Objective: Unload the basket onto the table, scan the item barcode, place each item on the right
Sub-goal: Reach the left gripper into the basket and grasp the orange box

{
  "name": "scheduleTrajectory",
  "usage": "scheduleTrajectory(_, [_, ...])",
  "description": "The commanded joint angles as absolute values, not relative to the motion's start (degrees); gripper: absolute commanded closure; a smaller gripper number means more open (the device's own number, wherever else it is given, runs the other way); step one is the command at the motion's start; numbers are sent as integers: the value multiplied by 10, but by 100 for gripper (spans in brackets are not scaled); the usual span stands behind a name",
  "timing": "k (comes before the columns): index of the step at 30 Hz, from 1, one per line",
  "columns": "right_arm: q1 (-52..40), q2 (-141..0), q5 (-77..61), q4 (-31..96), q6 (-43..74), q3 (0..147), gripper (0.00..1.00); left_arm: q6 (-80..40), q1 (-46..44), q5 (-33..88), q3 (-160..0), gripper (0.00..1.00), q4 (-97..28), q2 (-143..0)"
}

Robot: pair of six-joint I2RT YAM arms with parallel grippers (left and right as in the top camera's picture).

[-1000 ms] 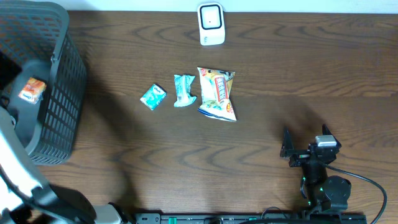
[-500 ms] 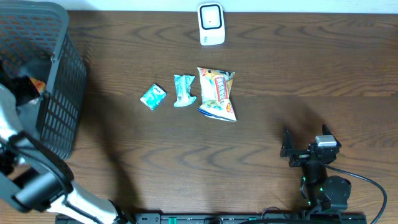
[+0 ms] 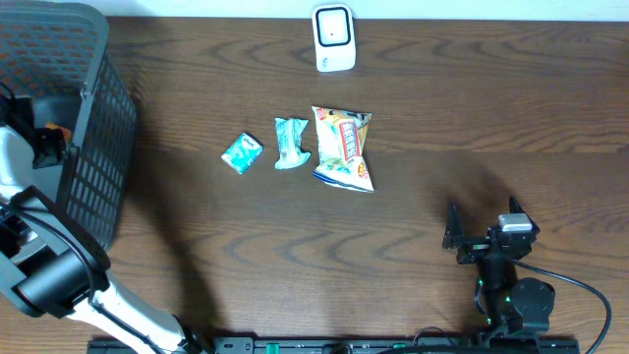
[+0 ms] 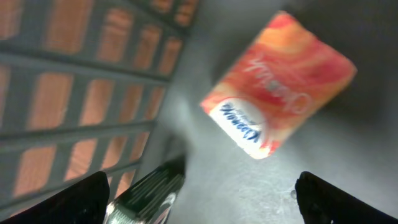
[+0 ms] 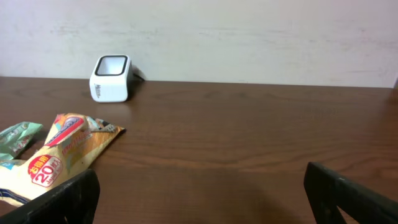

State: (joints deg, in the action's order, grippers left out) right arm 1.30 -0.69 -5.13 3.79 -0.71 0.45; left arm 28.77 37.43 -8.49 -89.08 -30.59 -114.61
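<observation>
At the far left stands the dark grey plastic mesh basket (image 3: 93, 147). One second ago the left arm was low at the left edge and the orange-red soft packet with a white label (image 3: 63, 131) lay in full view on the basket floor. Half a second ago the arm had come over the basket. Now the left gripper (image 3: 41, 146) is down inside the basket and covers most of the packet, so only an orange corner shows from above. The packet seems to lie at the same place as before.

In the left wrist view the packet (image 4: 280, 84) lies flat on the grey floor beside the mesh wall (image 4: 81, 93). It is ahead of the left gripper (image 4: 202, 186), whose fingers (image 4: 74, 199) stand wide apart with nothing between them and do not touch the packet.

On the brown wooden table (image 3: 442, 108) nothing has moved. A small teal packet (image 3: 242, 152), a crumpled teal and white wrapper (image 3: 290, 143) and a larger orange and white snack bag (image 3: 343, 147) lie in a row. The white box-shaped barcode scanner (image 3: 333, 37) stands near the far edge, well apart from the basket.

At the lower right the right gripper (image 3: 482, 226) is where it was, with its fingers spread and empty.
</observation>
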Motion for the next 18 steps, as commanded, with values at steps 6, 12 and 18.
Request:
scheduleTrajectory(6, [14,-4,-49,40,-13,3,1,365,350,-25,-893,7,-299,-1168])
scheduleTrajectory(12, [14,-4,-49,40,-13,3,1,364,346,-17,-891,7,-296,-1172])
scheduleTrajectory(18, [14,-4,-49,40,-13,3,1,364,346,-17,-890,7,-296,-1187])
